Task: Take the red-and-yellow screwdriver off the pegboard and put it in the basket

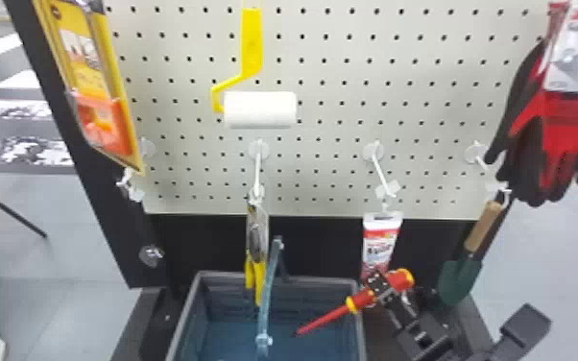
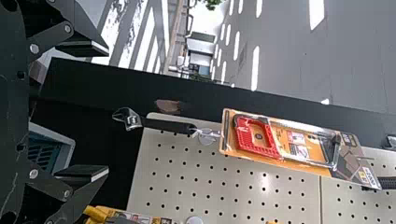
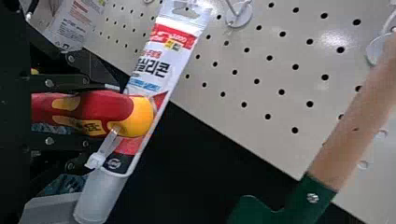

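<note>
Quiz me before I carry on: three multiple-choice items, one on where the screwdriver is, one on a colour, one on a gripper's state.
1. Where is the screwdriver?
A. On a pegboard hook
B. In the right gripper
C. On the floor

2. What colour is the blade of the trowel?
A. Yellow
B. White
C. Green

3. How do the fingers of the left gripper stand?
A. Apart
B. Pressed together
C. Closed on a wrench

1: B, its handle sits between that gripper's fingers.
2: C, the blade shows dark green below a wooden handle.
3: A, a wide gap separates the fingers.
</note>
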`<state>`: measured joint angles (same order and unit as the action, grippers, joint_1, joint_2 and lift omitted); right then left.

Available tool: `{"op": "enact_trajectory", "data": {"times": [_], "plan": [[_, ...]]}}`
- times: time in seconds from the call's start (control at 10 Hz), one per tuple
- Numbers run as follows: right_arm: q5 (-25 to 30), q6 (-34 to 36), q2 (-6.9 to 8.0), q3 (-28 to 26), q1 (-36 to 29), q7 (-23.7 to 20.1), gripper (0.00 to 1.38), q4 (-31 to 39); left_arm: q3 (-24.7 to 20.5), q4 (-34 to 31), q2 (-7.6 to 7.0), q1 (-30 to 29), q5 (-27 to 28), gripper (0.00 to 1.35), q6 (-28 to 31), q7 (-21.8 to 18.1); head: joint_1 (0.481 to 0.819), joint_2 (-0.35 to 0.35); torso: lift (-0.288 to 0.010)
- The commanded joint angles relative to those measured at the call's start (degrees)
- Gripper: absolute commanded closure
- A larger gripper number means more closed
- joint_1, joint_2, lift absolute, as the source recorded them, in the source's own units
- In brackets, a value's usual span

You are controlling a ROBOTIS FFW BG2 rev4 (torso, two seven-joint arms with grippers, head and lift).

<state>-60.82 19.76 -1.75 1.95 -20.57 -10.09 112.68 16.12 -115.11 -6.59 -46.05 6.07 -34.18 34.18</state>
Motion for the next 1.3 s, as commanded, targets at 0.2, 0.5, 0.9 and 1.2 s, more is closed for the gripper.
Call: {"op": "enact_trajectory", "data": {"times": [0.2,0.5,0.9,1.2], "plan": [[-0.4,-1.0,-0.19,3.6,0.0,0.5,1.21,-2.1,0.2,0.4,-0.36,0.2,-0.3,0.38,-0.1,0.0,0.549,0.0,-0.1],[-0.5,-1.4,-0.36,4.9,0.2,0.5,1.21,-3.8,0.5,0.7,-0.62,0.5,-0.7,0.38,-0.4,0.0,0.549,0.0,-0.1],[-0.6,0.4,-1.06,8.8,1.8,0.4,1.21,-5.3,0.5,0.8,-0.71,0.6,-0.7,0.38,-0.4,0.0,0.549,0.0,-0.1],[-0.8,1.4,-1.68,10.5,3.3,-0.1,1.2,-7.1,0.8,1.1,-0.89,1.1,-0.8,0.38,-0.6,0.0,0.549,0.0,-0.1]]}}
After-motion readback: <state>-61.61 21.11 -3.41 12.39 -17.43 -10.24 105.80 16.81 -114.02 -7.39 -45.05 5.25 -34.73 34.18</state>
